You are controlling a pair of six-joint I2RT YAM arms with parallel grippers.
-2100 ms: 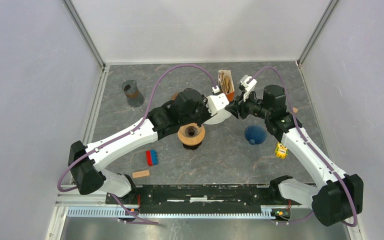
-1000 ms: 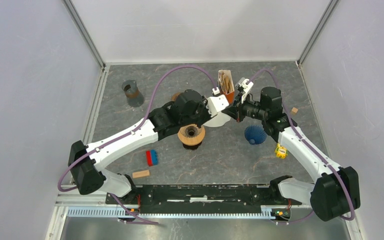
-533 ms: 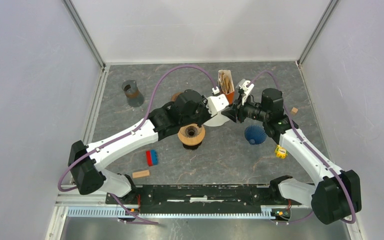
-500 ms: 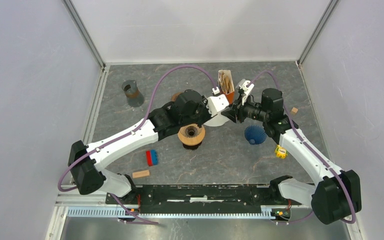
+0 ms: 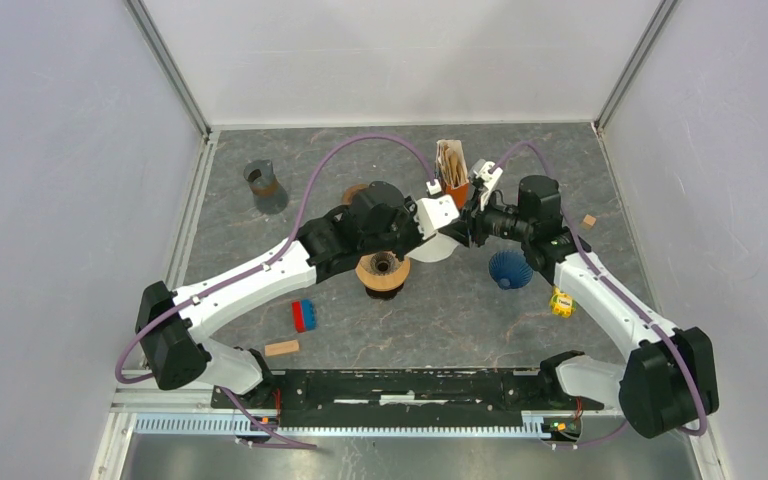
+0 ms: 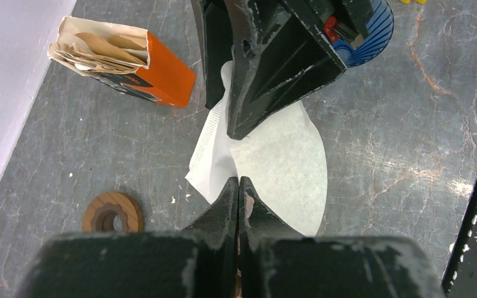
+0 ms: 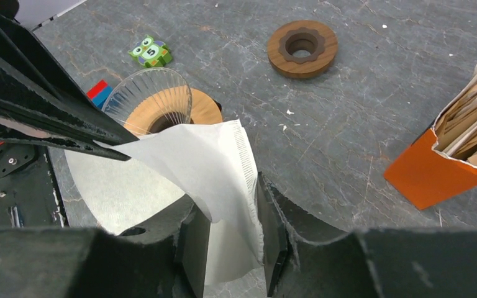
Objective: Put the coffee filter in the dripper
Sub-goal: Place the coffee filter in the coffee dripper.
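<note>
Bright, even light; soft shadows

- No word or brand name can be read in any of the three views.
- The orange cardboard box of brown paper filters (image 6: 161, 77), in the upper left of the left wrist view, has a dark printed patch on its side. The print is too blurred to read.
- The small green owl figure (image 7: 149, 51), in the upper left of the right wrist view, shows a drawn face and the number 5.
- The small yellow block (image 5: 562, 301), right of the middle in the top view, has dark marks that are too small to read.
</note>
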